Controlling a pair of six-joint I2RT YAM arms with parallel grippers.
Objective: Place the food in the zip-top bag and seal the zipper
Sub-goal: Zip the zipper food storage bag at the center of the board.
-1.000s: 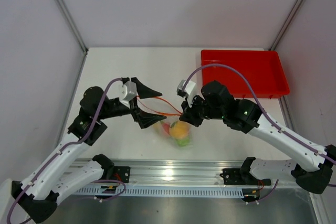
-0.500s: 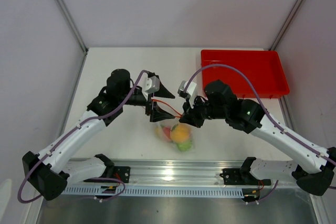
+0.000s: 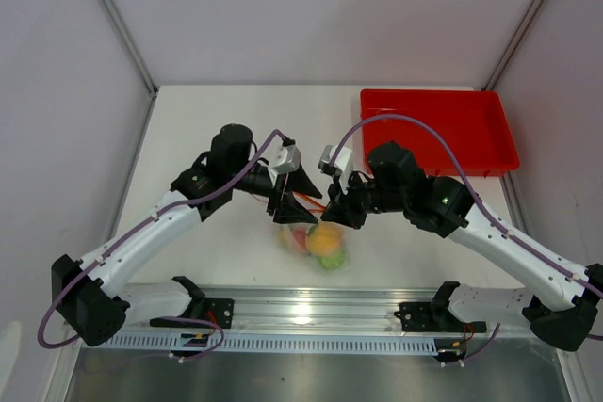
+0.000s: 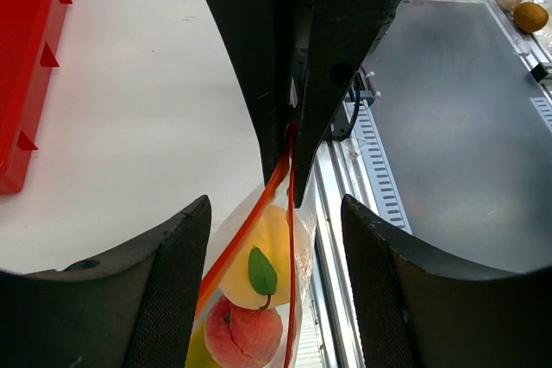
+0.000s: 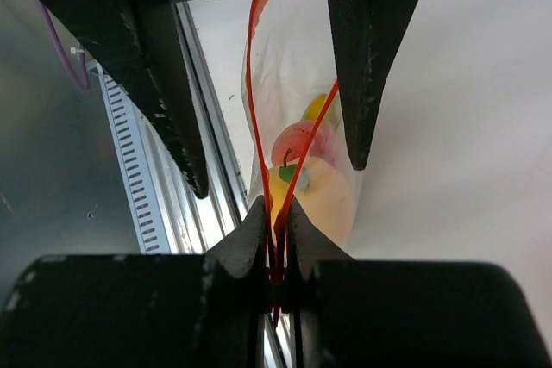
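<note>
Swung toward 3 o'clock since a second ago, left gripper point(image 3: 297, 197) straddles the zipper point(image 4: 289, 170), jaws parted; right gripper point(image 5: 276, 217) pinches its end. Zip-top bag point(image 3: 300, 233) holding food point(image 3: 326, 239) sits at their 6 o'clock.

Zip-top bag point(image 3: 311, 240): clear, glossy plastic film; zipper point(image 4: 246, 226) smooth orange-red plastic. Tabletop point(image 3: 217, 120) beneath bag: matt white. Tray point(image 3: 438, 129) beyond bag: glossy red plastic. Fingers point(image 4: 168, 299): matt black plastic.
</note>
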